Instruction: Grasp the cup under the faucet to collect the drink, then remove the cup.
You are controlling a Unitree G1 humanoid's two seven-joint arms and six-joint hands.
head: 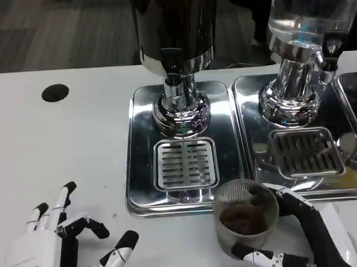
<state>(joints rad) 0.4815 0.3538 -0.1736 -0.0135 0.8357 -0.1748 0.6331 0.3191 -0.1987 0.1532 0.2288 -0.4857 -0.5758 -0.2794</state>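
Cup [246,216] stands upright on the white table [77,151], just in front of the chrome drip tray [182,148], mouth up, long axis vertical, with dark drink pooled at the bottom. Right hand [291,235] wraps it, one finger across the far rim side and another curling under the near wall. No lettering reads on cup, tray or dispenser. Faucet [174,80] hangs above the slotted grate [185,163], well behind the cup. A second tray [304,133] sits just to the right. Left hand [59,247] hovers near the table's front edge, fingers spread, holding nothing, open tabletop around it. Black round hole [55,93] sits far left.
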